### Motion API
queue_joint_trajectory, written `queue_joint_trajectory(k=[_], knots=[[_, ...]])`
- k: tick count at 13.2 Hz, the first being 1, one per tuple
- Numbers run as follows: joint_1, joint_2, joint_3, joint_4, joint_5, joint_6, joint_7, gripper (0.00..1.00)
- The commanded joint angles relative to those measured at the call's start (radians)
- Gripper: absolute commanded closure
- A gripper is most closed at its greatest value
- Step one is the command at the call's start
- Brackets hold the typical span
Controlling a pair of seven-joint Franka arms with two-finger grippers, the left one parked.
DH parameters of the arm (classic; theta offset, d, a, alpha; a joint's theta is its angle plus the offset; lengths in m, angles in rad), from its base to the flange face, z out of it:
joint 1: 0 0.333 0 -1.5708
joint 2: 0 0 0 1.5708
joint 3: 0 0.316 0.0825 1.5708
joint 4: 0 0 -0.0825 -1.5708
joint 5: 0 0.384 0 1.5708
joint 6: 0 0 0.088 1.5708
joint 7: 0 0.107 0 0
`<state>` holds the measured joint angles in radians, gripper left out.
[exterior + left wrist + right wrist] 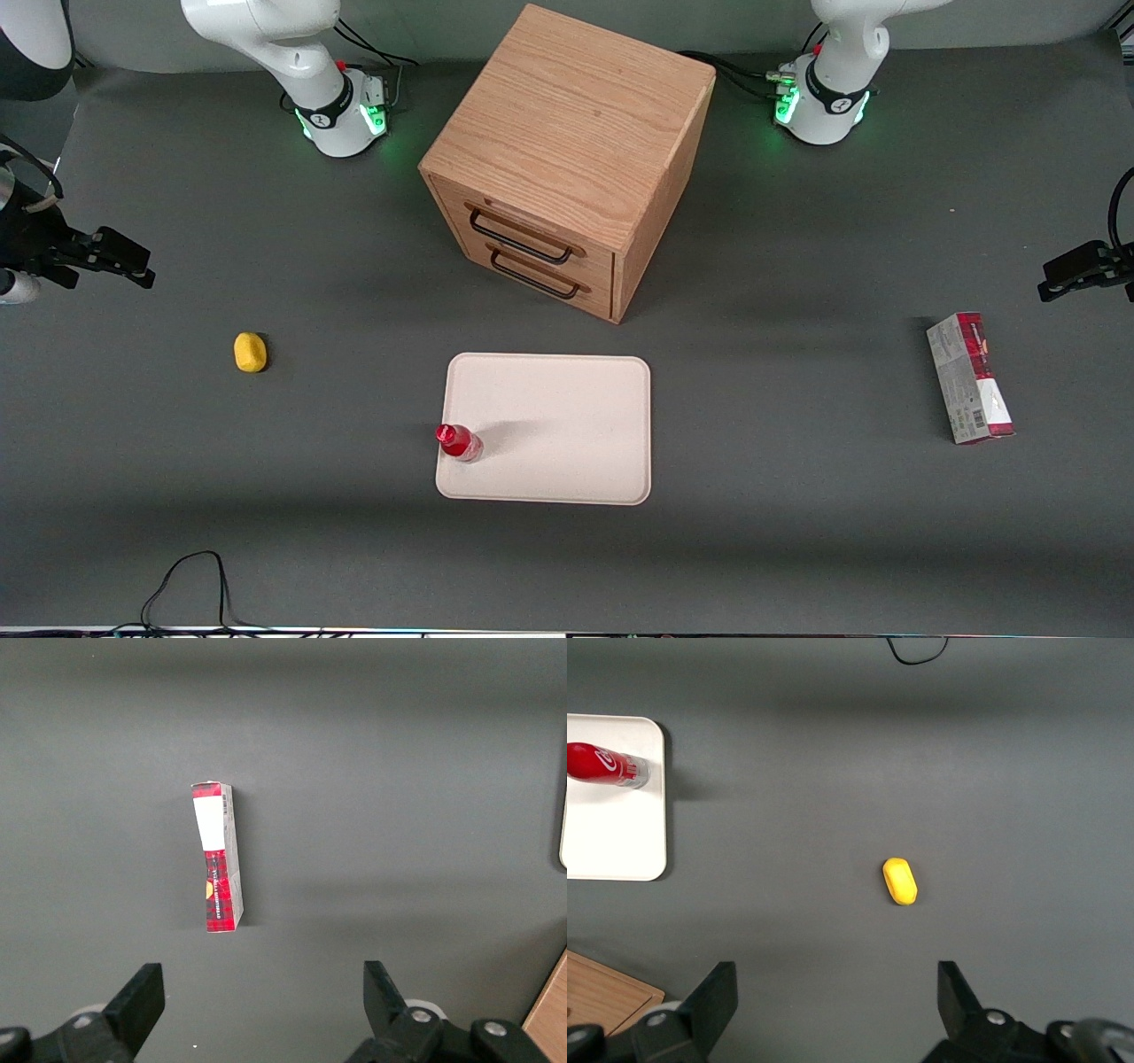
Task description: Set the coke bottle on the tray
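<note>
The coke bottle (458,442), small and red with a red cap, stands on the cream-white tray (567,425) at the corner toward the working arm's end and nearer the front camera. The right wrist view also shows the bottle (607,765) on the tray (616,837). My gripper (131,264) hangs well away from both, toward the working arm's end of the table. It is open (834,992) over bare grey mat, with nothing between its fingers (713,997).
A small yellow lump (250,352) lies on the mat between gripper and tray. A wooden two-drawer cabinet (567,159) stands farther from the front camera than the tray. A red-and-grey carton (970,377) lies toward the parked arm's end. A black cable (186,576) loops at the front edge.
</note>
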<state>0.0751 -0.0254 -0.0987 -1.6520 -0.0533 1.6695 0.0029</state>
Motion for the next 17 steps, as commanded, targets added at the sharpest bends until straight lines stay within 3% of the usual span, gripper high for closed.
queue_joint_trajectory(k=[1,17], knots=[[0.015,0.001,-0.013,0.029,-0.002,-0.031,-0.018,0.00],[0.014,0.004,-0.018,0.027,0.036,-0.105,-0.069,0.00]])
